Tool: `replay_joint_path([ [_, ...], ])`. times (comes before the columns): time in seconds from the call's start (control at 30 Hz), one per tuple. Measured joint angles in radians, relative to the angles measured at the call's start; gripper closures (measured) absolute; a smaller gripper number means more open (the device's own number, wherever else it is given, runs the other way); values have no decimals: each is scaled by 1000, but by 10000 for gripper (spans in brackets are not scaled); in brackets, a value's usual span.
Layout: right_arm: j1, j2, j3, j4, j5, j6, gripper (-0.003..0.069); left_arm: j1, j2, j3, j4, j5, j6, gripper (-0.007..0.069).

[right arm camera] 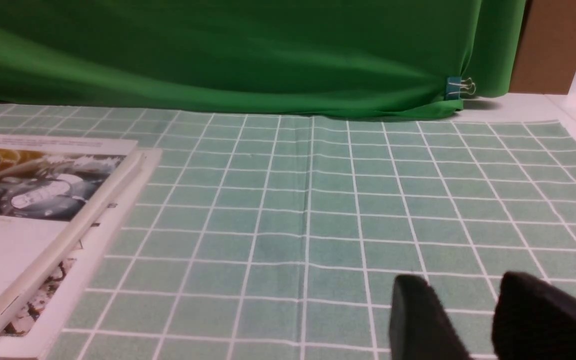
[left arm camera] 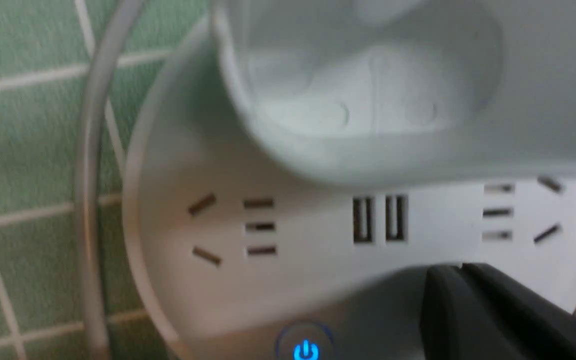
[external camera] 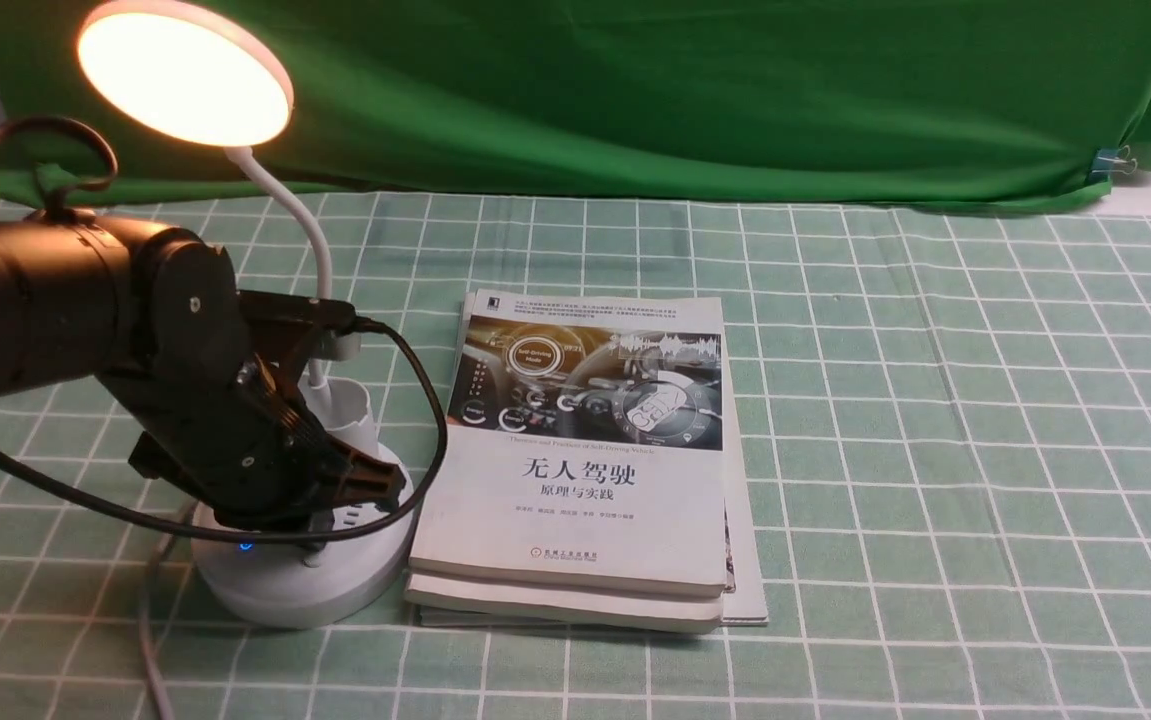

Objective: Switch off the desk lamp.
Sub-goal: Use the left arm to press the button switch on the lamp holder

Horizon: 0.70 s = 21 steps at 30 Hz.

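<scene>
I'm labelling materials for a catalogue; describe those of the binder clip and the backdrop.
Binder clip: probably painted metal, blue body, with shiny, thin bent-wire handles. Backdrop: green fabric, judging by its soft folds; fibre unclear.

Green curtain (external camera: 635, 100) behind green-and-white checked tablecloth (external camera: 895, 400); brown panel (right arm camera: 553, 47) beyond.

From my seat at the controls, I see my left arm (external camera: 55, 300) enter the front view from nine o'clock, its forearm nearly level. The wrist (external camera: 185, 300) bends down toward five o'clock, and my left gripper (external camera: 315, 535) points downward, its fingers together. A black cable (external camera: 438, 420) bows out from the wrist toward three o'clock. On my right gripper (right arm camera: 460, 295), the blurred dark fingertips (right arm camera: 410, 287) stand slightly apart.
</scene>
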Motion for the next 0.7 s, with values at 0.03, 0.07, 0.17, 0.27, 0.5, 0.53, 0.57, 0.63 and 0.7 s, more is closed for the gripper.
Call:
replay_joint_path([
  [0.03,0,0,0,0,0,0,417,0,0,0,1,-2,0,622],
  [0.07,0,0,0,0,0,0,417,0,0,0,1,-4,0,622],
  [0.17,0,0,0,0,0,0,417,0,0,0,1,-4,0,622],
  [0.27,0,0,0,0,0,0,417,0,2,0,1,-4,0,622],
  [0.5,0,0,0,0,0,0,417,0,61,-25,-1,-3,0,622],
  [0.53,0,0,0,0,0,0,417,0,63,-29,-1,-1,0,622],
  [0.57,0,0,0,0,0,0,417,0,68,-32,-2,0,0,622],
  [0.63,0,0,0,0,0,0,417,0,68,-33,-2,0,0,622],
  [0.7,0,0,0,0,0,0,417,0,61,-33,-2,0,0,622],
])
